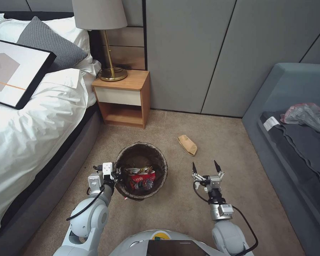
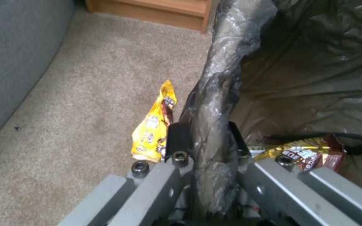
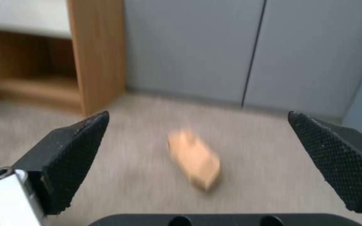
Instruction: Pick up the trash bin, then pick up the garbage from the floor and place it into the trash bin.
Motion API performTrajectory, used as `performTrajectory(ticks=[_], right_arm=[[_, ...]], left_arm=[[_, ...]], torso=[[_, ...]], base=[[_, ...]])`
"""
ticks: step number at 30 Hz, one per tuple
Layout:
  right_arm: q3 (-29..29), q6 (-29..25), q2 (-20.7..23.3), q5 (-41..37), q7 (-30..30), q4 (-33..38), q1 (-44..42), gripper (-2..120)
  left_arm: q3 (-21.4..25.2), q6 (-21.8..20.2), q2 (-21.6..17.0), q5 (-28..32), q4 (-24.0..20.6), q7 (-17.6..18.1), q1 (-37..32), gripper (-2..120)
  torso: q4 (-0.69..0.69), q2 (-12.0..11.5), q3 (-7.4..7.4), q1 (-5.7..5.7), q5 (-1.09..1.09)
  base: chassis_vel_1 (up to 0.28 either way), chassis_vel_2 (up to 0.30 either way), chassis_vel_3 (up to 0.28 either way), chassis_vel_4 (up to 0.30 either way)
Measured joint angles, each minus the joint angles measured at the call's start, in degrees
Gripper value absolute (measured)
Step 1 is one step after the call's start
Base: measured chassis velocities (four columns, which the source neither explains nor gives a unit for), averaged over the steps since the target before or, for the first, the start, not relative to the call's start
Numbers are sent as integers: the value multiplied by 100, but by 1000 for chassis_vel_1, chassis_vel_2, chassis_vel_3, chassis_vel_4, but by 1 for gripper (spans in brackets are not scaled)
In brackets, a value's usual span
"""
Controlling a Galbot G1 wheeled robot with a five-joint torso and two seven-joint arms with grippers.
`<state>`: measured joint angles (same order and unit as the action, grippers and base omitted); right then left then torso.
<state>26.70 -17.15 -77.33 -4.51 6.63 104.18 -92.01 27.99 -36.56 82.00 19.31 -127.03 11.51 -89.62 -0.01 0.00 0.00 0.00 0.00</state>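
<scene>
My left gripper (image 2: 204,138) is clamped on the bag-covered rim of the small round bin lined with a dark brown plastic bag (image 1: 141,175), one finger inside the rim and one outside, so I carry the bin at my left side over the beige carpet (image 1: 217,213). Inside it lie a crushed red-and-white paper cup (image 1: 141,180) and a gold snack wrapper (image 2: 298,153). My right gripper (image 1: 206,166) hangs spread wide and empty, pointed at the tan folded piece of paper (image 1: 187,144) lying on the carpet between the wooden nightstand (image 1: 123,97) and the grey sofa (image 1: 291,117), a little ahead of my fingertips. It looks flattened, boat-shaped, with a crease along it — light and soft, I judge, likely to crumple under the pads and not to break. I would take it across its narrow width, near the middle. A yellow snack wrapper (image 2: 155,125) lies on the carpet just beside the bin wall, below my left gripper — thin and slippery, by the look of it.
</scene>
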Motion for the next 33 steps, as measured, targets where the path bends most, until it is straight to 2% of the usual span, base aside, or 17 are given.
performTrajectory(ticks=[1,2,4,5,6,7,12,16,19,21,26,33], right_arm=[[-14,450,54,-197,16,33,36,100],[-14,450,54,-197,16,33,36,100],[-32,1592,175,-568,23,47,182,100],[-47,2001,204,-692,29,36,243,100],[-47,2001,204,-692,29,36,243,100],[-123,2599,265,-933,77,-39,375,100],[-292,3185,333,-1084,86,-488,733,100],[-398,3360,337,-1095,46,-975,1052,100],[-417,3382,337,-1089,36,-1076,1119,100],[-476,3412,336,-1035,-19,-1432,1326,100],[-563,3364,321,-897,-62,-2026,1691,100],[-625,3313,292,-852,-97,-2488,2081,100]], left_arm=[[-3,-1,-1,0,0,1,-1,0],[-3,-1,-1,0,0,1,-1,0],[-13,-2,-3,0,0,3,-3,0],[-14,-2,-3,0,0,3,-5,0],[-14,-2,-3,0,0,3,-5,0],[-16,-3,-3,0,0,3,-9,0],[-15,-3,-7,0,0,0,-12,0],[-14,-3,-9,0,14,-2,-8,0],[-14,-3,-8,0,20,-3,-8,0],[-20,-2,-5,0,28,-4,-7,0],[-21,-2,-3,-4,30,-3,-7,0],[-11,-2,-3,-8,30,-2,-20,0]], torso=[[0,0,0,0,0],[0,0,0,0,0],[2,0,0,0,0],[0,0,0,0,0],[0,0,0,0,0],[0,0,0,0,1],[1,0,0,0,1],[1,0,0,0,0],[0,0,0,0,0],[1,0,0,0,0],[0,0,1,0,1],[1,0,1,0,0]], base=[[0,0,0,0],[0,0,0,0],[0,0,0,0],[0,0,0,0],[0,0,0,0],[0,0,0,0],[0,0,0,0],[0,0,0,0],[0,0,0,0],[0,0,0,0],[0,0,0,0],[0,0,0,0]])
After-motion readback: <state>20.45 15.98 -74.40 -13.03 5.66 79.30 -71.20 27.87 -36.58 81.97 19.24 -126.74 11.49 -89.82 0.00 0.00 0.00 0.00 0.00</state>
